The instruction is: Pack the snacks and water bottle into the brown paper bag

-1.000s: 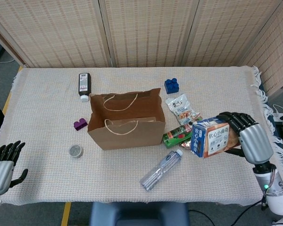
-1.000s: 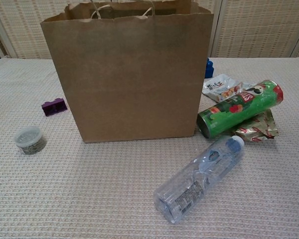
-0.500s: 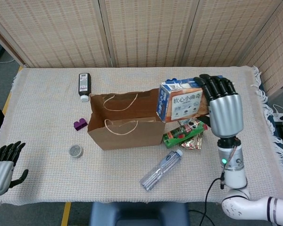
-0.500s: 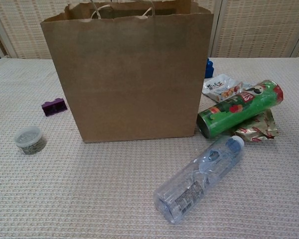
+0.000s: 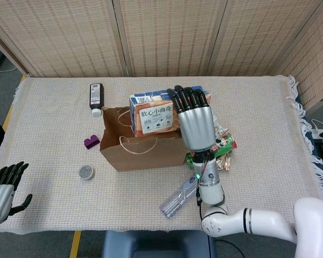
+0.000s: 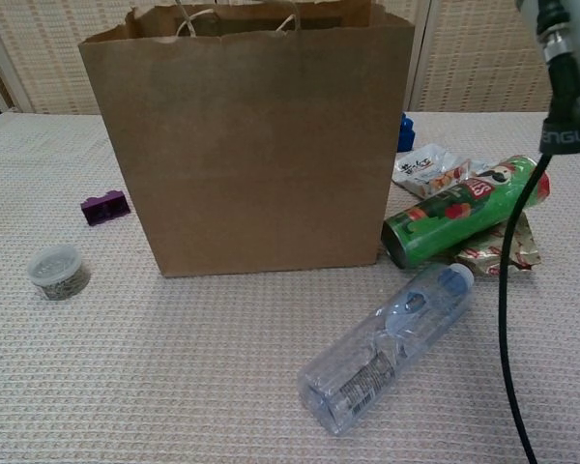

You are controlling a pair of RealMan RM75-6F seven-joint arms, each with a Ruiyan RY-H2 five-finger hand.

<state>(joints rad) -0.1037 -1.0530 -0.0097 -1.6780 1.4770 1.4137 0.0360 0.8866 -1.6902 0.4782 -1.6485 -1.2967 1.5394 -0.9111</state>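
1 cookie box gripped by right hand above brown paper bag; left hand empty, fingers apart.

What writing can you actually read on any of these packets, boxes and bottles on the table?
"软心小曲奇" in large characters on the snack box held by the right hand over the brown paper bag.
Green chip can: a red logo, too blurred to read.
White snack pouch: Chinese characters, too small to read.
Water bottle: label print too small.
Dark bottle: label print unreadable.
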